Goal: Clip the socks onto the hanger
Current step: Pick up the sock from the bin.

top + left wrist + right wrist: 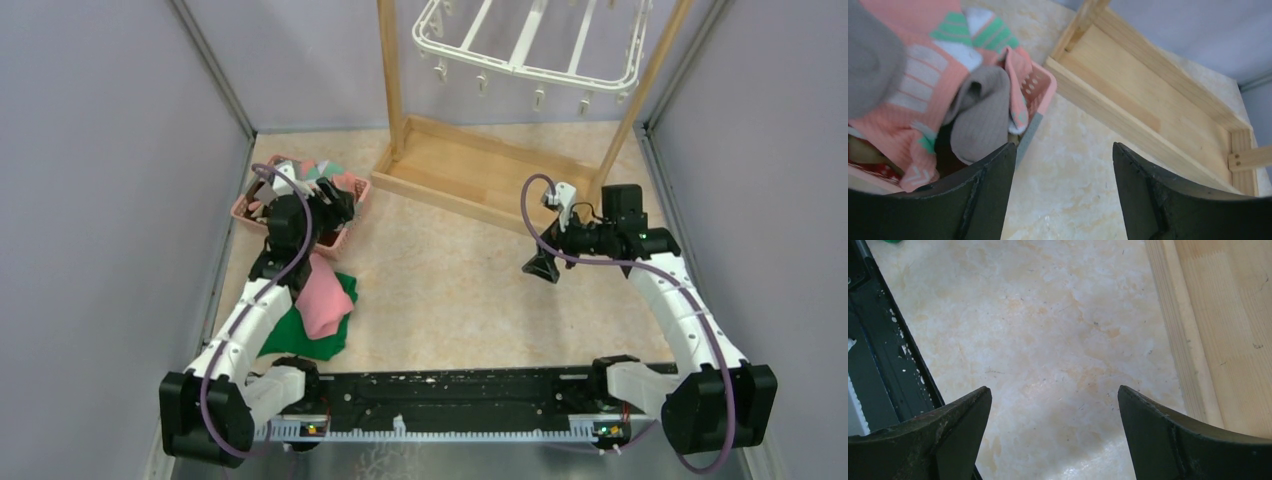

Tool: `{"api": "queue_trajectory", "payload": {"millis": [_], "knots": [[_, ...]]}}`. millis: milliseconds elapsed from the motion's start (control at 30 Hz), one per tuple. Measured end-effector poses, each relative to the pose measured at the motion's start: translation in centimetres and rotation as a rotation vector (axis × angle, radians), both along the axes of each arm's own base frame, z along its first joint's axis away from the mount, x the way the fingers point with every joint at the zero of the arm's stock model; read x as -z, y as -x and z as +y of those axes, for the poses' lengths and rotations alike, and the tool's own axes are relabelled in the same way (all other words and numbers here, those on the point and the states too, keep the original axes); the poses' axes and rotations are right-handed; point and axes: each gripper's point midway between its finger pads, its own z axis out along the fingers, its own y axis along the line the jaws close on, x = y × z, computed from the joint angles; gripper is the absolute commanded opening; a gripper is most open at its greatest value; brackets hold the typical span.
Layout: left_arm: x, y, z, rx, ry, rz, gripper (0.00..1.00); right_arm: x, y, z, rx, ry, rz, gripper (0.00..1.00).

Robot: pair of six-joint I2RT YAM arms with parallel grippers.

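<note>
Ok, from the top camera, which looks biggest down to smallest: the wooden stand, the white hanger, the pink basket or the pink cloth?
1. wooden stand
2. white hanger, though it's cut off at the top edge
3. pink basket, partly hidden
4. pink cloth

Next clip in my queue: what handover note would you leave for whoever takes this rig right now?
Left pincer: open, empty, hovering at the edge of the pink basket.
Right pincer: open, empty, over the table beside the wooden stand.
Socks: heaped in the basket, none held.
Hanger: hangs on the stand; the clips in view carry nothing.
Done: nothing clipped yet.
Left: pick a sock, clip it to the hanger, and repeat for the rest.
</note>
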Motion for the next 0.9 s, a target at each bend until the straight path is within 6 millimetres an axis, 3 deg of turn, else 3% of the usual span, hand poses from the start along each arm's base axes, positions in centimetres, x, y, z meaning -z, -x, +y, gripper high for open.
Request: {"api": "queue_trajectory", "payload": {"millis": [167,267,467,700,900], "knots": [[-3.9,-1.6,2.3,-0.149,-0.012,-0.041,0.68,0.5,0.2,0.0,-0.005,0.014,0.016,0.96],[-4.7,-1.9,4.2,-0.253,-0.031,-0.055,0.64,0.6,0.3,-0.1,-0.004,0.022,0.02,0.96],[-3.0,-2.0,8.0,-0.467,-0.093,0.007,0.66,1.0,0.4,-0.2,-0.004,0.034,0.034,0.96],[0.6,-3.1,12.3,-0.608,-0.048,0.137,0.68,1.6,0.3,-0.4,0.0,0.048,0.05,0.96],[0.9,-5.5,13.1,-0.645,-0.043,0.2,0.67,1.8,0.3,-0.5,-0.003,0.054,0.056,0.96]]}}
